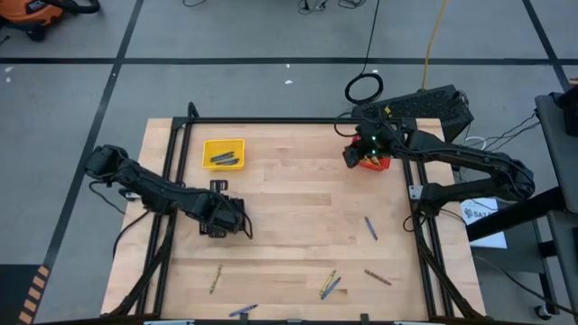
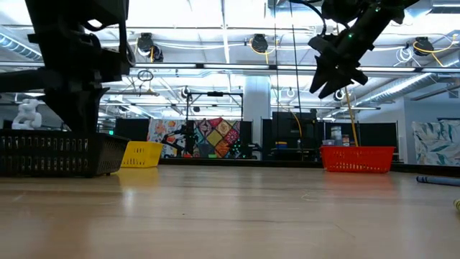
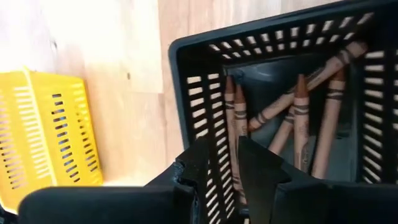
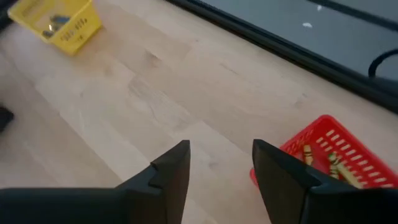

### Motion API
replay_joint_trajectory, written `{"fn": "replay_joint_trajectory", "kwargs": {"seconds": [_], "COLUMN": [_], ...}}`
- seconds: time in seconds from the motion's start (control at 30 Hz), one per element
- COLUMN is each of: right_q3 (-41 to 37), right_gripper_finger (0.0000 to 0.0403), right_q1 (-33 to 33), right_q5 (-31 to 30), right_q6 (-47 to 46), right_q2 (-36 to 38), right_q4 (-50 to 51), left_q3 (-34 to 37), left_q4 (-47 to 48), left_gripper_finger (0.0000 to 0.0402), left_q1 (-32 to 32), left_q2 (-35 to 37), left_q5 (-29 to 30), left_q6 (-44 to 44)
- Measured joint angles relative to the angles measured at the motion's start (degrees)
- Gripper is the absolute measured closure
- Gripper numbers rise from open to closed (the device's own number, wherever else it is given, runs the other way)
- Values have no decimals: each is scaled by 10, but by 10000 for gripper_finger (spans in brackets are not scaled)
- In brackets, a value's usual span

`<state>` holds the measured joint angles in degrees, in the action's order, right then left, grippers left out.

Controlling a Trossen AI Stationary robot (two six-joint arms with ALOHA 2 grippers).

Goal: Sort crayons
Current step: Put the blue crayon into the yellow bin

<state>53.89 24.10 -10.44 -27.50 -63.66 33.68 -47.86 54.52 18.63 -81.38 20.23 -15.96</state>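
Note:
My left gripper (image 1: 226,217) hangs over the black mesh basket (image 2: 57,155). Its fingers (image 3: 227,146) are a little apart, both over the basket's inside, by its wall (image 3: 205,99). Several brown crayons (image 3: 301,118) lie in that basket. My right gripper (image 1: 355,153) is open and empty (image 4: 217,149), well above the table beside the red basket (image 4: 323,124), which holds yellow-green crayons (image 4: 336,163). The yellow basket (image 1: 223,153) at the far left holds blue crayons. Loose crayons lie on the wood: a blue one (image 1: 370,227), a brown one (image 1: 377,276), a yellow-green one (image 1: 216,278).
More loose crayons lie near the table's near edge (image 1: 329,284) (image 1: 242,311). A black frame rail (image 1: 271,119) runs along the table's far edge and down both sides. Bare wood (image 1: 298,199) lies between the baskets.

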Motion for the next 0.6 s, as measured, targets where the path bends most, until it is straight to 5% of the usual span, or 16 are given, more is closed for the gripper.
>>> {"fn": "replay_joint_trajectory", "kwargs": {"seconds": [0.37,0.6], "right_q3": [0,0], "right_gripper_finger": [245,245], "right_q1": [16,13], "right_q5": [-3,14], "right_q6": [17,32], "right_q2": [0,0], "right_q4": [-95,5], "left_q3": [-8,-8], "left_q4": [-7,-46], "left_gripper_finger": [322,322], "left_q1": [-24,-41], "left_q2": [15,20], "left_q5": [19,48], "left_q6": [-78,-122]}}
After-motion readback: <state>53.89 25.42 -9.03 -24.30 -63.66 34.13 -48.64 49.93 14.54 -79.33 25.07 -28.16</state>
